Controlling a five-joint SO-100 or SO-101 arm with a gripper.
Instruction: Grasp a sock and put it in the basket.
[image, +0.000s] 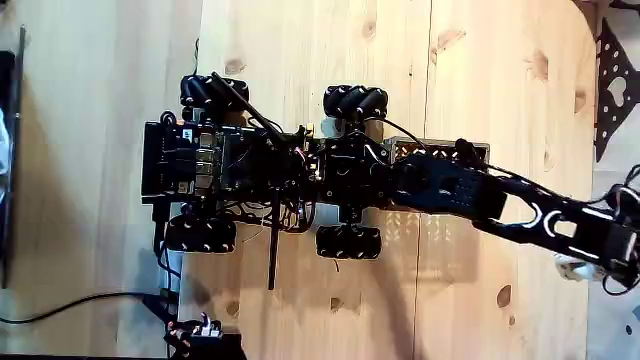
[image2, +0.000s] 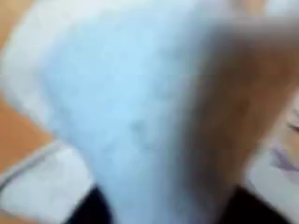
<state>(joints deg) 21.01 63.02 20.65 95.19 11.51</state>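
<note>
At the right edge of the fixed view the tool (image: 622, 250) holds a whitish sock (image: 572, 268) above the wooden worktop (image: 300, 60), its jaws shut; the wrist view blurs against pale fabric, so grasping seems done, the basket step remaining.

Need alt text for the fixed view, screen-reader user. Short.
Top-down shot of a black wheeled robot base on a pale wooden table, its arm stretched to the picture's right edge. A whitish sock hangs from the arm's tip; the gripper is shut on it.
</note>
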